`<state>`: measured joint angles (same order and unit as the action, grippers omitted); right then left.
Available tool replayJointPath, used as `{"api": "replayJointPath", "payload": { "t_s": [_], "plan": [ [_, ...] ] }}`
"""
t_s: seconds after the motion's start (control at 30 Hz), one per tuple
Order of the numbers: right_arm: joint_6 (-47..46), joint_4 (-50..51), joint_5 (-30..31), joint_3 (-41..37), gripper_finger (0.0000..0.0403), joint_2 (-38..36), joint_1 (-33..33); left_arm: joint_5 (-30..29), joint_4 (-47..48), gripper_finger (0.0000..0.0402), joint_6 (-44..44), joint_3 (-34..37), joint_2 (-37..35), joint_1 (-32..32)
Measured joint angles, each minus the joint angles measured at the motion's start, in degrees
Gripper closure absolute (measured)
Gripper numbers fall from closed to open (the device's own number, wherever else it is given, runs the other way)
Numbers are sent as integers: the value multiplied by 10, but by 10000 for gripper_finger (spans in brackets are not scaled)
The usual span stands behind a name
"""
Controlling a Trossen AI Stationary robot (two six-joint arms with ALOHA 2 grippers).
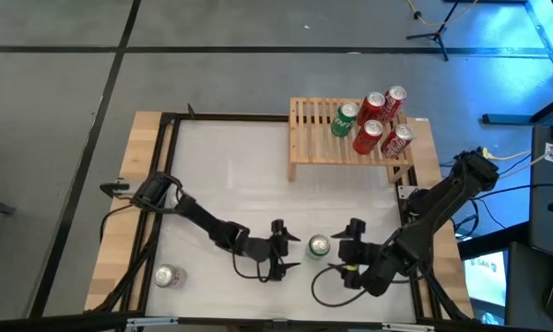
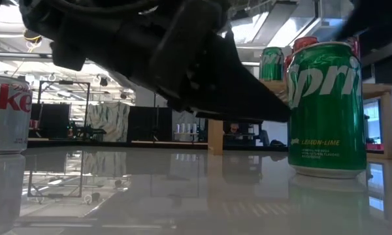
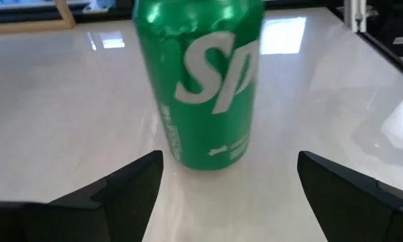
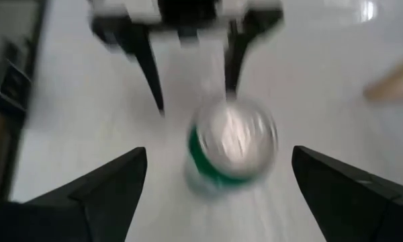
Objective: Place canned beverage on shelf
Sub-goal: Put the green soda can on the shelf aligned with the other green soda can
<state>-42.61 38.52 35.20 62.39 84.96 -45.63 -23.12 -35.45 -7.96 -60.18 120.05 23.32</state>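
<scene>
White table (image 1: 230, 184) spans wooden frame. Wooden shelf (image 1: 313, 148) at far edge, carries green can and four red cans (image 1: 380, 120) at its right end. Green soda can (image 1: 319, 245) upright near front edge, between both grippers. Left gripper (image 1: 281, 249) open, just beside can. Right gripper (image 1: 353, 242) open, facing can from other side. Silver can (image 1: 169, 276) at front left.

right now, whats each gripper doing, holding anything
Left gripper: open, empty, facing the green can on the table.
Right gripper: open, empty, on the can's other side.
</scene>
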Motion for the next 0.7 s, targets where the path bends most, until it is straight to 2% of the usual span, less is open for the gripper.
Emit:
{"api": "replayJointPath", "payload": {
  "t_s": [0.07,0.2,0.27,0.43,0.7],
  "plan": [
    [46,-55,16,-3,36,0,8,-1,-1,67,9,0,0,3],
    [87,-114,11,-21,36,12,41,-2,1,67,10,0,0,4],
    [88,-114,-5,-25,36,22,62,-2,3,67,10,0,0,4],
    [106,-126,-99,-26,36,51,97,2,6,67,10,0,0,4],
    [116,-114,-108,-26,41,77,104,2,5,67,10,0,0,4]
  ]
}}
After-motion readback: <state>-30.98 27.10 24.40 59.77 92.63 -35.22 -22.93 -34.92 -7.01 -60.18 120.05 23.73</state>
